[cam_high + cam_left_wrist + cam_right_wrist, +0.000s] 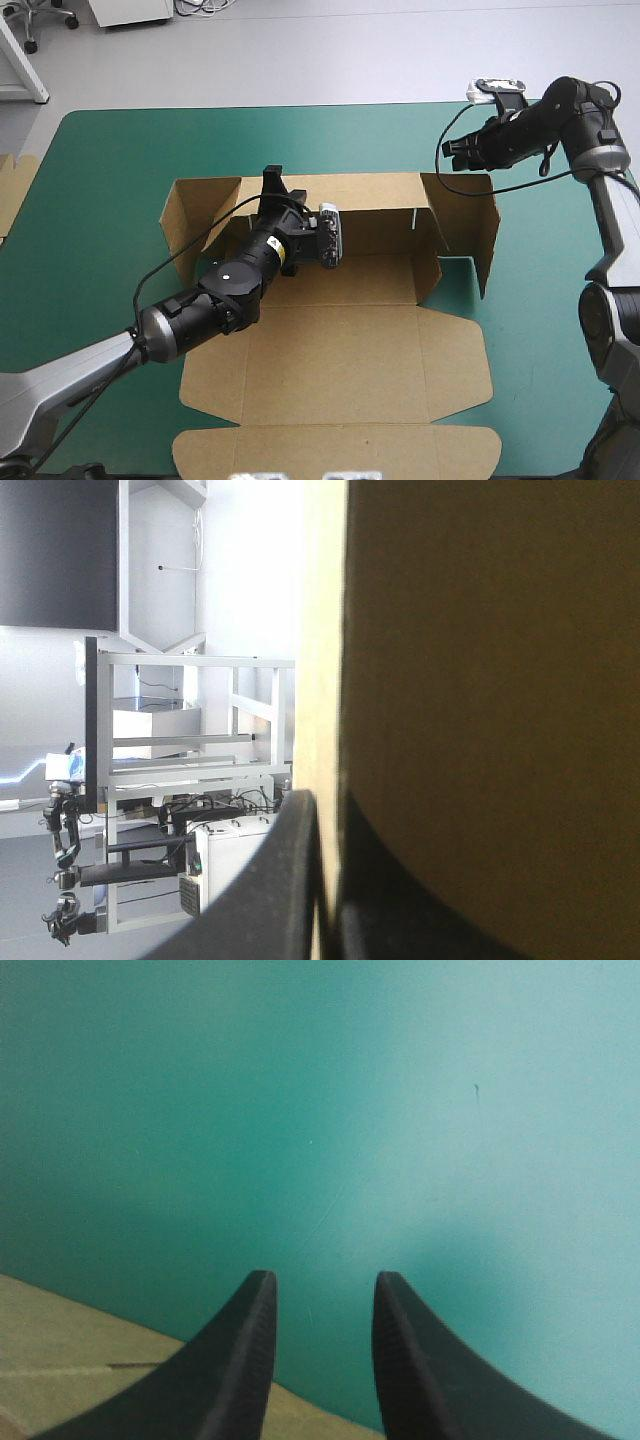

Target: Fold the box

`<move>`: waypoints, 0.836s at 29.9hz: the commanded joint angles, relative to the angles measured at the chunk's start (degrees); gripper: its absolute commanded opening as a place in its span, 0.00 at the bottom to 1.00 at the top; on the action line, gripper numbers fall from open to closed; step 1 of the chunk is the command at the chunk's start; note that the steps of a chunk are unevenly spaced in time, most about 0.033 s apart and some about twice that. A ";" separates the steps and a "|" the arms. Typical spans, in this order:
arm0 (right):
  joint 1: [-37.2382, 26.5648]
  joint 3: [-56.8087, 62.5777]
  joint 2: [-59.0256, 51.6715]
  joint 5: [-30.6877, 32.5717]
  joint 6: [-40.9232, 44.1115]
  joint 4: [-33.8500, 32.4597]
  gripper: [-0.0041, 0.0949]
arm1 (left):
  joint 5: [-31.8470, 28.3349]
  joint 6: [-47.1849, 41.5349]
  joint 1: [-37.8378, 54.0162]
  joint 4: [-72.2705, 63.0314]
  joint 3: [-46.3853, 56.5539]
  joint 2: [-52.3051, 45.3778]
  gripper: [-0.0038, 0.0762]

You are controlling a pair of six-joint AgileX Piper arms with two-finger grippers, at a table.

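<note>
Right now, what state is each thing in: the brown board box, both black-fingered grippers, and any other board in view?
Brown board box: partly folded; far wall raised, near panels flat, top open.
Left gripper: jaws shut on the far wall's top edge.
Right gripper: jaws open, empty, above the teal-green cover.
Spare brown board: lying flat beside the cover's left edge.

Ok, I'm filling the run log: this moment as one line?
box: far wall up, near panels flat | left gripper: shut on far wall | right gripper: open, over cover, off box
</note>
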 commanded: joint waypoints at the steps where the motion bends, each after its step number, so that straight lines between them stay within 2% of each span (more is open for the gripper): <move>1: 0.04 -1.32 -3.18 2.04 -1.17 1.84 0.35 | 0.77 -1.89 -0.04 -0.06 -0.82 -2.17 0.03; 10: 0.04 -1.32 -4.17 4.88 -1.84 4.04 0.35 | 1.41 -2.56 0.09 -3.29 -0.82 -2.08 0.03; 25: 0.04 1.69 -7.26 4.97 -2.74 4.55 0.35 | 3.43 -0.72 0.09 -2.20 -0.82 0.95 0.03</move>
